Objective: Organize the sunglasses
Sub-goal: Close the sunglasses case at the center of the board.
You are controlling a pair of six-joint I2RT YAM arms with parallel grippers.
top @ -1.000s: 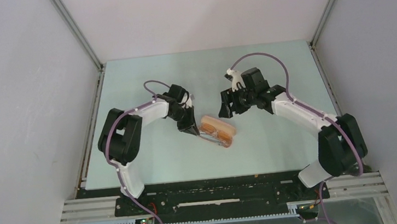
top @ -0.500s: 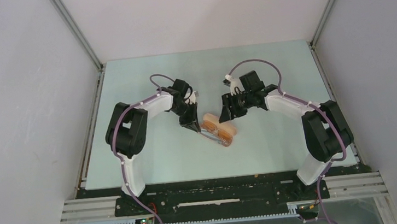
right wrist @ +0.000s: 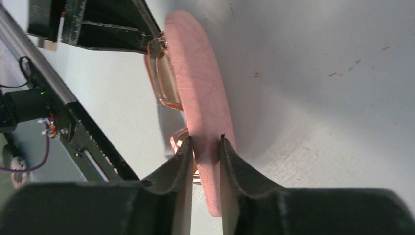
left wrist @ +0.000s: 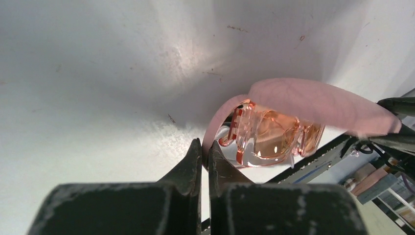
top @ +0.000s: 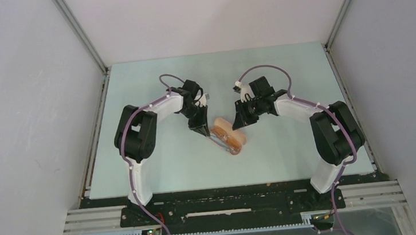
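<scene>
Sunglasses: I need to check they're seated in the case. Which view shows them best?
Left wrist: the sunglasses fill the middle, lenses and frame clear inside the open case. Right wrist shows only a frame edge beside the case. Top view shows them tiny, an orange patch.

Overhead, the fixed camera looks down from above and behind the arm bases, taking in the whole table (top: pixel 159 168) with the pink case (top: pixel 223 128) near mid-frame. Both wrist cameras sit low and very close to the case, on opposite sides. All three views share the case and the sunglasses (left wrist: pixel 264 137) inside it.
</scene>
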